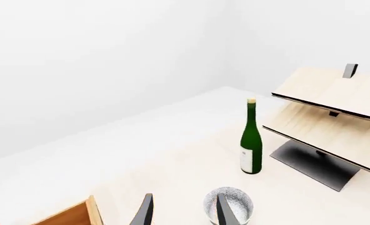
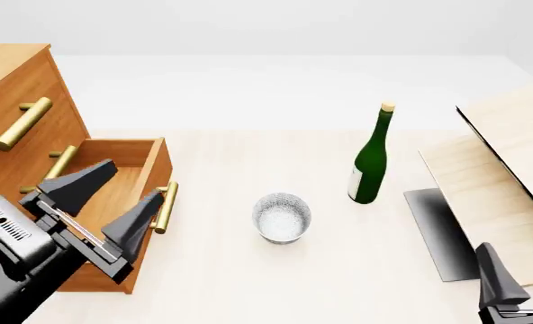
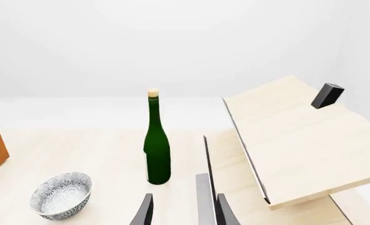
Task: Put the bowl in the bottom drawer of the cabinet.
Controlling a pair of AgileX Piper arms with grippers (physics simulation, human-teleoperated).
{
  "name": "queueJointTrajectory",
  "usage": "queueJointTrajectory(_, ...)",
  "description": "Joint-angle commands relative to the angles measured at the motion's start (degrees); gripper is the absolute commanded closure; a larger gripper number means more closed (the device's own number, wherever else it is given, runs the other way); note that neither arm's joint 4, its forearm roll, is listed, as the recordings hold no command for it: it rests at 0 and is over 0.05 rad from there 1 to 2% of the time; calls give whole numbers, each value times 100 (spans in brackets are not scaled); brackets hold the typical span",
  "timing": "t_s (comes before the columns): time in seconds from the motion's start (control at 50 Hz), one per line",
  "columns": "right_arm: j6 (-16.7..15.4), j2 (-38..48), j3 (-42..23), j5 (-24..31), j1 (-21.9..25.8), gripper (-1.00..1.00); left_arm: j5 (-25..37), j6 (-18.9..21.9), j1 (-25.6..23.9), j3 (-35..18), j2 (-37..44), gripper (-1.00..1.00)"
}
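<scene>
The bowl point(image 2: 282, 217) is found just right of the left gripper point(image 2: 106, 202), whose fingers are spread and empty.

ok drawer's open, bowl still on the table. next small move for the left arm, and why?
Probably swing the left gripper right and down toward the bowl. Its jaws are open and empty above the pulled-out bottom drawer, while the bowl stands upright on the table between the drawer and the bottle. The right gripper sits farther away.

Wood, glass and glazed ceramic
Orange-brown wooden cabinet point(image 2: 19, 115) with brass handles; glossy speckled bowl point(image 2: 282, 217); shiny green glass bottle point(image 2: 372, 158)
</scene>
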Motion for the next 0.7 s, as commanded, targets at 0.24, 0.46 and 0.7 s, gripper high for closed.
queueJointTrajectory(0.24, -2, -1, -1, 0, 0, -100, 21, -18, -501, -1497, 1809, -100)
queueJointTrajectory(0.46, 0, -1, -1, 2, 0, -100, 472, -23, -776, -2439, 2707, -100)
queueJointTrajectory(0.7, -1, -1, -1, 1, 1, -100, 983, -197, -862, -3005, 2916, -100)
